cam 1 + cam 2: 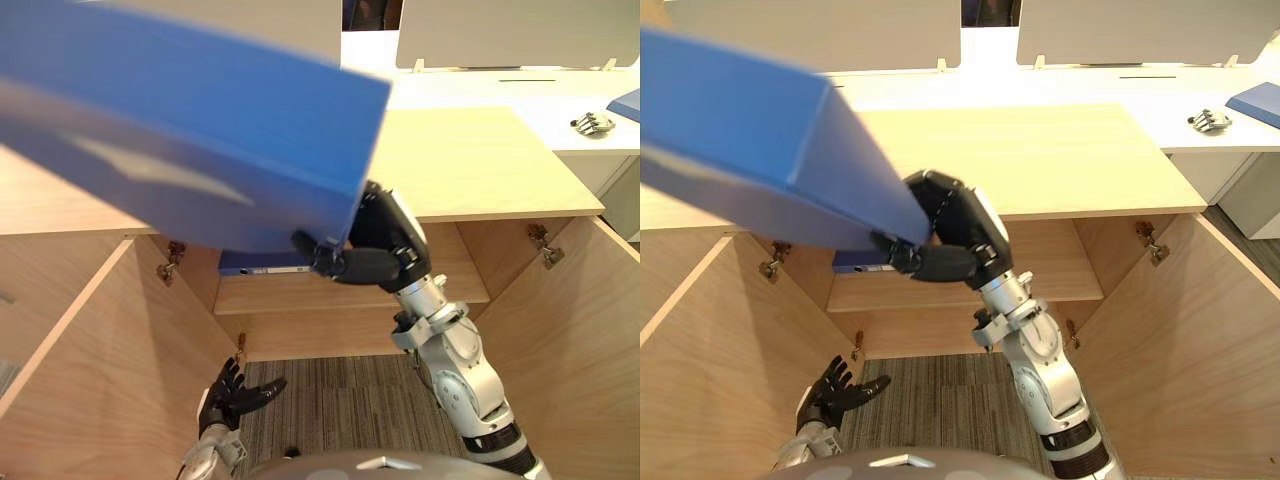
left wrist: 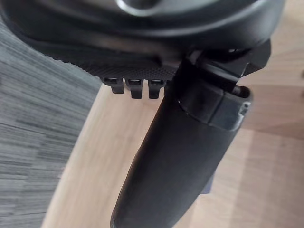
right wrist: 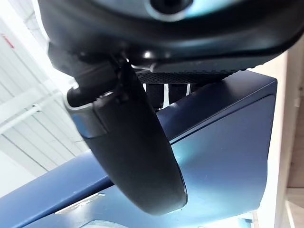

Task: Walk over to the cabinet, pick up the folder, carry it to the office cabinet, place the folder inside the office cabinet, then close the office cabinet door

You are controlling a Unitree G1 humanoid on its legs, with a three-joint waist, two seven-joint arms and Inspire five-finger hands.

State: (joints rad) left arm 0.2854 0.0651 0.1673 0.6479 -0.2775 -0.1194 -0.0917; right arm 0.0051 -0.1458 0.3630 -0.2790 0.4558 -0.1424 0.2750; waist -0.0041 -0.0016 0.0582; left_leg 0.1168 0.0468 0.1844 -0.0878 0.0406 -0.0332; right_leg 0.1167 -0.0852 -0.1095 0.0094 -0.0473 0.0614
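A big blue folder (image 1: 190, 140) is held up close to the camera, tilted, above the open wooden office cabinet (image 1: 480, 160). My right hand (image 1: 375, 250) is shut on the folder's lower corner, thumb (image 3: 133, 152) pressed on its cover (image 3: 223, 156). Both cabinet doors, left (image 1: 110, 370) and right (image 1: 575, 340), stand open. A second blue folder (image 1: 262, 264) lies on the shelf (image 1: 350, 290) inside, partly hidden behind the held one. My left hand (image 1: 230, 395) hangs low in front of the cabinet, fingers spread and holding nothing.
Grey carpet (image 1: 340, 405) lies in front of the cabinet. Behind the cabinet top runs a white desk (image 1: 520, 85) with white divider panels (image 1: 515, 30), a small silver object (image 1: 592, 123) and a blue item (image 1: 627, 102) at its right edge.
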